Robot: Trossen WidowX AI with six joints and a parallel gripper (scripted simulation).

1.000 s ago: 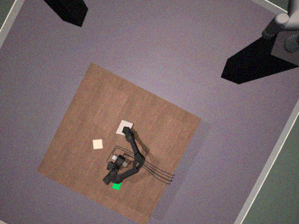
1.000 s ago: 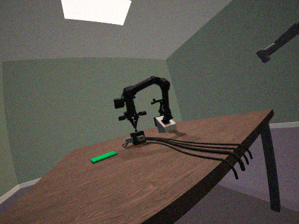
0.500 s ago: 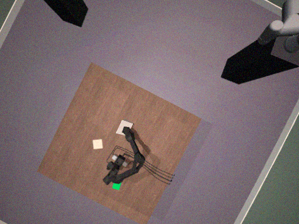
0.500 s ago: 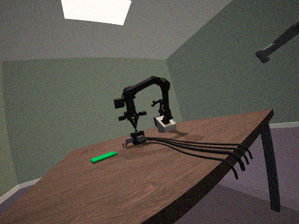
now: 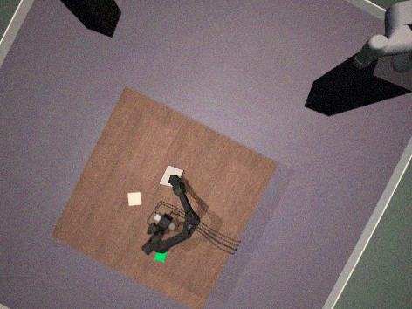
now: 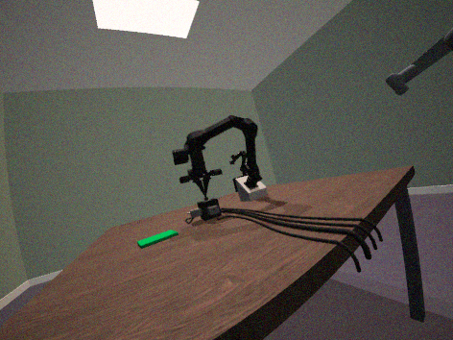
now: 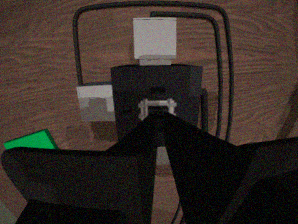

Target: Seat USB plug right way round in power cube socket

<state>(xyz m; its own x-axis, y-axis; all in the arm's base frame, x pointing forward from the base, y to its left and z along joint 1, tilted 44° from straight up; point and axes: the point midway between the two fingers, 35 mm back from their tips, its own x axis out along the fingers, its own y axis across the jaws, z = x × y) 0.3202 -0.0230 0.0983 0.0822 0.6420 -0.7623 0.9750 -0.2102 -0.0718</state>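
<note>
The black power cube stands on the table below the arm; in the top view the arm mostly covers it. My gripper points down at the top of the cube, its fingertips close together at the socket area. It is shut on the USB plug, which is small and dark and mostly hidden between the fingertips. Pale metal-coloured parts show on both sides of the tips in the wrist view. How deep the plug sits, and which way round it is, cannot be made out.
White plugs sit on two sides of the cube. Black cables loop round it and run over the table edge. A green block and a cream square lie nearby. The arm's base stands on a white box.
</note>
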